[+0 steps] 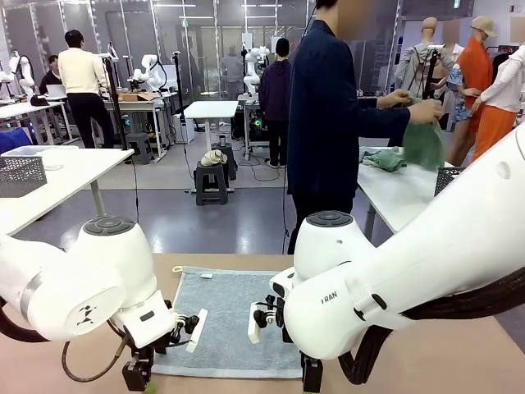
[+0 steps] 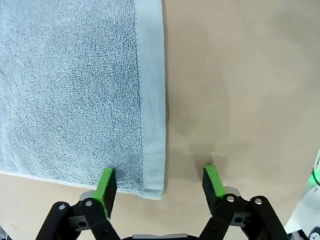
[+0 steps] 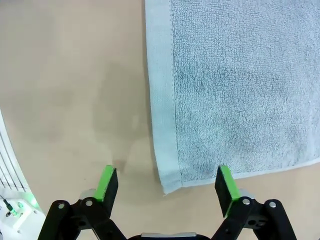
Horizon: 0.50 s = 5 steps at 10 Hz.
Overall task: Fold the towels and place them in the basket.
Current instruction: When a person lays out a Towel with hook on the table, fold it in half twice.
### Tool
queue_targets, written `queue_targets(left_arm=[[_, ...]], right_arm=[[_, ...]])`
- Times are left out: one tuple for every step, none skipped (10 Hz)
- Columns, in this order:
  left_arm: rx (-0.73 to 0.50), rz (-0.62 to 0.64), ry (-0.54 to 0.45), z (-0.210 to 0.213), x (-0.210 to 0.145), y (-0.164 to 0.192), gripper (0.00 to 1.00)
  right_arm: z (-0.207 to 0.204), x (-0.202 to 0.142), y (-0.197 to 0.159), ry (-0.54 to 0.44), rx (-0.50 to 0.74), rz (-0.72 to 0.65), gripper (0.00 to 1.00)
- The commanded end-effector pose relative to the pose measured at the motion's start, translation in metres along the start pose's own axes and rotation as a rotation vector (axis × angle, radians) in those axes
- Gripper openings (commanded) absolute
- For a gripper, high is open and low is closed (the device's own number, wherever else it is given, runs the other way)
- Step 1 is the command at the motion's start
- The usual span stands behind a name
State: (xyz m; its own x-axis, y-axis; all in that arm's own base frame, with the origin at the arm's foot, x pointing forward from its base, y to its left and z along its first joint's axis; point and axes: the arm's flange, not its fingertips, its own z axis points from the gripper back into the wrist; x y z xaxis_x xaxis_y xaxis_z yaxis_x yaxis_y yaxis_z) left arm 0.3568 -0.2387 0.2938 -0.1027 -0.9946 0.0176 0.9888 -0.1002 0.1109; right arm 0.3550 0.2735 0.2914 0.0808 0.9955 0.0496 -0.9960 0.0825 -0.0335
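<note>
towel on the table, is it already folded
No, the towel lies spread flat in one layer on the table, with no edge turned over.

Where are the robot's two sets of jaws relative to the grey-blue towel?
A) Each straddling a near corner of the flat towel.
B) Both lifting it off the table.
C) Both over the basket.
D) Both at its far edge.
A: each wrist view shows open jaws astride a corner hem of the towel, flat on the table.
</note>
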Motion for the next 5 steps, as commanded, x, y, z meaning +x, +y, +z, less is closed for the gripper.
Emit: queue_targets(left_arm=[[-0.017, -0.015, -0.026, 0.0007, -0.0038, 0.0008, 0.74], [-0.017, -0.015, -0.026, 0.0007, -0.0039, 0.0006, 0.74], [-0.017, -0.013, -0.026, 0.0003, -0.0038, 0.0007, 0.74], [-0.015, -0.01, -0.024, -0.0001, -0.0042, 0.0009, 0.74], [-0.011, -0.007, -0.023, -0.0007, -0.0043, 0.0011, 0.74]], right_arm=[[-0.0031, 0.0013, -0.005, 0.013, -0.023, 0.022, 0.8], [-0.0032, 0.0015, -0.0049, 0.015, -0.022, 0.021, 0.8], [-0.0033, 0.0015, -0.0051, 0.016, -0.021, 0.019, 0.8], [-0.0031, 0.0015, -0.0053, 0.016, -0.023, 0.017, 0.8], [-0.0031, 0.0013, -0.0052, 0.014, -0.029, 0.015, 0.8]])
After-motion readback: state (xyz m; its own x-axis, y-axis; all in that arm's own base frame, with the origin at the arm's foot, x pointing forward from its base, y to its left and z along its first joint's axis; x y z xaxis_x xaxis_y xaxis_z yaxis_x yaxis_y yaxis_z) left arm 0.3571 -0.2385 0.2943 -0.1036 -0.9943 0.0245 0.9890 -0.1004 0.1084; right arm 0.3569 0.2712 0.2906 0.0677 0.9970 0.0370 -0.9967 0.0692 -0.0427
